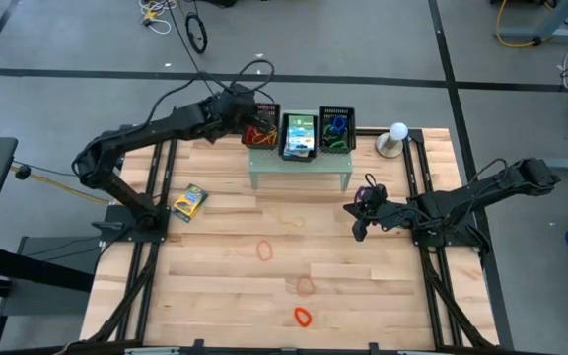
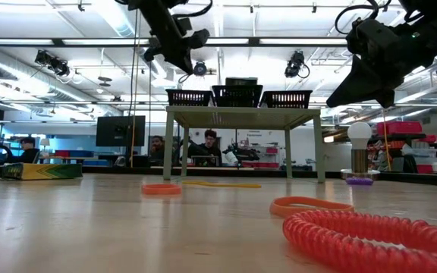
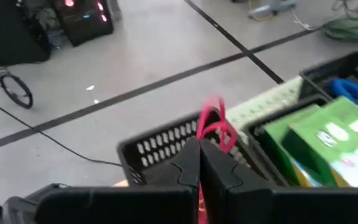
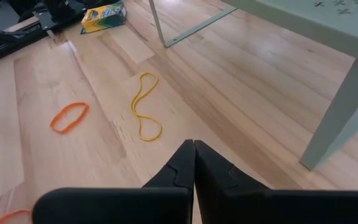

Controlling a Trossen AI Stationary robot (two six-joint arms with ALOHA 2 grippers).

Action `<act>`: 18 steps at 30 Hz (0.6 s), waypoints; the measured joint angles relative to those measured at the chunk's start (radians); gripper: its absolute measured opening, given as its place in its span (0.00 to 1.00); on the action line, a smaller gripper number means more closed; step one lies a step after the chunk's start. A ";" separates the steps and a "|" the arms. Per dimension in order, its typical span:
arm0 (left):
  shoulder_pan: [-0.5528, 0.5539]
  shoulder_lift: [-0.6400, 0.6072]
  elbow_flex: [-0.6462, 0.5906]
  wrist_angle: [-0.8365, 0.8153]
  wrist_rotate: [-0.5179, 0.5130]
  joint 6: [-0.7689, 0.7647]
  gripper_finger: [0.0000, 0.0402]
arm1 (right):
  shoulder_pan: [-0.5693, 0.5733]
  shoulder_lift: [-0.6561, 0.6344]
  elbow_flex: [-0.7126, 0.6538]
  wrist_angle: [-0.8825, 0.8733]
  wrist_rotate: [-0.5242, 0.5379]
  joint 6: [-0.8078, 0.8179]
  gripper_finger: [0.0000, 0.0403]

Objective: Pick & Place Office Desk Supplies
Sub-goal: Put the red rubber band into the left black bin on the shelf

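My left gripper [image 3: 199, 163] is shut on a red rubber band [image 3: 213, 127] above the left of three black baskets [image 3: 166, 146] on the pale green stand [image 1: 299, 168]. The middle basket holds green printed boxes [image 3: 328, 137]. A blue band [image 3: 350, 90] lies in the right one. My right gripper [image 4: 194, 154] hangs shut and empty over the table right of the stand, near a yellow band [image 4: 145, 106] and an orange band [image 4: 69, 117] lying flat. A yellow-and-green box [image 1: 189, 201] lies flat at the table's left. My left gripper pinches the red rubber band between its two fingertips, at the loop's lower part [image 3: 205, 144]. The fingers slant downward from the table's left toward the baskets. The rest of the loop sticks out past the fingertips, over the left basket's rim.
More bands lie on the near half of the table: an orange one [image 1: 263, 250], a faint one [image 1: 305, 286] and a red coiled one [image 1: 303, 317]. A white ball-topped object [image 1: 397, 131] stands at the far right. People sit in the room beyond the table.
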State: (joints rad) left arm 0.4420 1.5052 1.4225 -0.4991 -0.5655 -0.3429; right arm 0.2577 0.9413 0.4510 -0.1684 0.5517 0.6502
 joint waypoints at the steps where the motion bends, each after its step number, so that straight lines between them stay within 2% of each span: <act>1: -0.002 0.000 0.000 -0.005 0.000 0.001 0.01 | 0.000 0.000 0.000 0.000 0.004 0.000 0.02; 9: 0.013 0.030 0.000 -0.035 0.009 -0.006 0.04 | 0.000 0.000 0.000 0.000 0.005 0.000 0.02; 18: 0.009 0.066 0.000 -0.037 0.084 0.029 0.21 | 0.000 0.000 0.000 0.000 0.005 -0.001 0.02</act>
State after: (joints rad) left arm 0.4515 1.5715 1.4223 -0.5356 -0.4819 -0.3141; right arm 0.2577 0.9413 0.4511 -0.1688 0.5571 0.6495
